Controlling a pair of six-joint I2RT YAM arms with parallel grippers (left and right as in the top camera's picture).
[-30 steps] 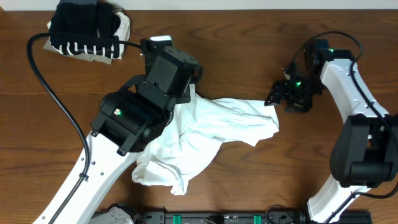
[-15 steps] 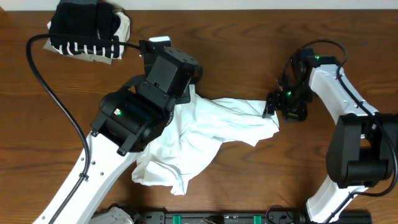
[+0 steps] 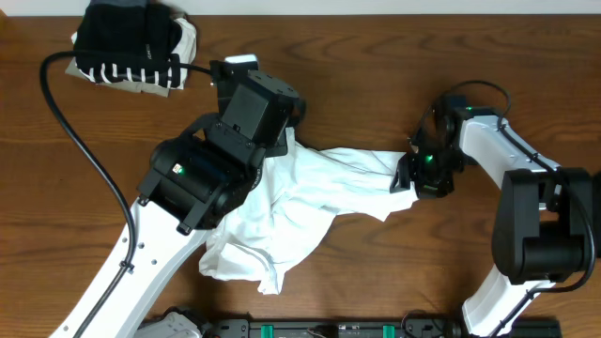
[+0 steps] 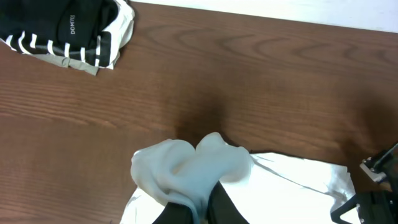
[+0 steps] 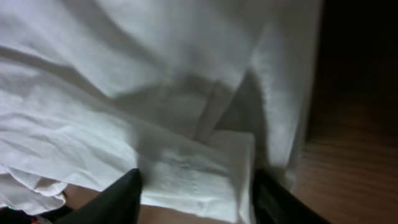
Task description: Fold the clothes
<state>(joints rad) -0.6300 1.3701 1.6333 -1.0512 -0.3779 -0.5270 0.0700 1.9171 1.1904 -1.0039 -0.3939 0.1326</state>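
The crumpled white T-shirt (image 3: 310, 202) lies mid-table, a bunch of it (image 4: 193, 165) lifted up. My left gripper (image 4: 208, 200) is shut on that bunch at the shirt's upper left; in the overhead view the arm hides the jaws. My right gripper (image 3: 402, 176) is at the shirt's right corner. In the right wrist view its dark fingers (image 5: 127, 193) stand apart, open, on either side of a folded flap of the white shirt (image 5: 199, 171). A pile of black, striped and beige clothes (image 3: 127, 47) (image 4: 68, 28) sits at the far left corner.
A black cable (image 3: 70, 131) loops over the brown wooden table (image 3: 376, 56) on the left. The right arm's base (image 3: 545, 235) stands at the front edge, right of the middle. A black rail (image 3: 329, 329) runs along the front edge.
My right gripper has moved left and down onto the shirt's right corner and its jaws have narrowed around the flap. The left arm and the shirt bunch have stayed put.
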